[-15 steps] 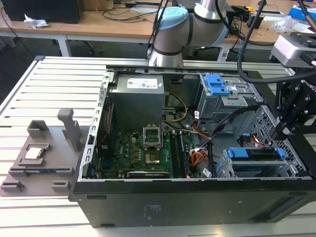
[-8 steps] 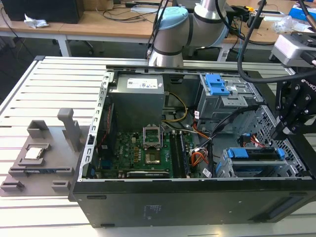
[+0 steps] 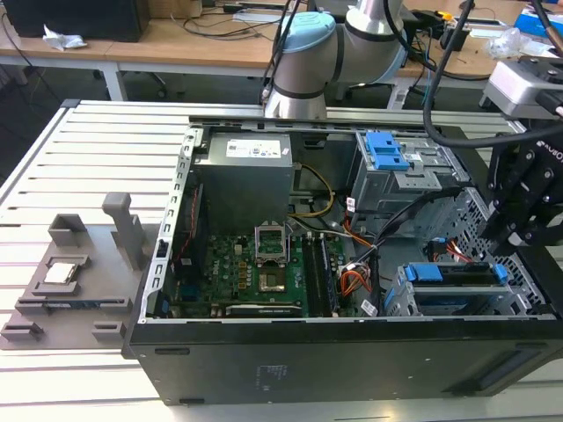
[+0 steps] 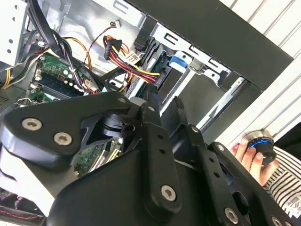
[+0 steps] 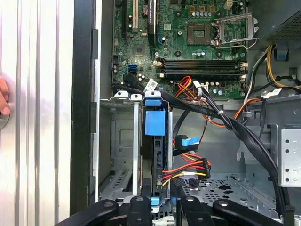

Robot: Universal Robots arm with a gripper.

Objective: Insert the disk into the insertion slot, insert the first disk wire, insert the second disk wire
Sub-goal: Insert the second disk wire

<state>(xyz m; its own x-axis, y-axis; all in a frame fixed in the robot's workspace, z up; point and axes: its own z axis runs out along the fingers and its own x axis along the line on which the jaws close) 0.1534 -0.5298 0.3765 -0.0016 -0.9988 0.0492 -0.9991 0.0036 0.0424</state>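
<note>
We judge the task nearly finished: the disk (image 5: 154, 123) sits seated in the insertion slot (image 5: 123, 141), a multicoloured wire plug (image 5: 188, 168) meets its edge, and the gripper (image 3: 528, 198) hovers just above, partly open.

I see an open computer case (image 3: 290, 360) on a slatted table (image 3: 88, 176). Taking the slot (image 3: 400, 299) as landmark: the disk (image 3: 457, 274) sits inside it, filling the bay. My gripper (image 3: 519, 207) hangs just above the slot's end on the exterior view's right, crowding that side. Beside the slot toward the motherboard (image 3: 264, 268), a tangle of red, yellow and black wires (image 5: 188, 167) crosses the gap; a black cable bundle (image 5: 235, 125) sweeps past too. In the first wrist view, an empty bay (image 5: 122, 150) lies open between the slot and the case wall. Beyond that wall, a hand (image 4: 249, 153) rests on the table.
</note>
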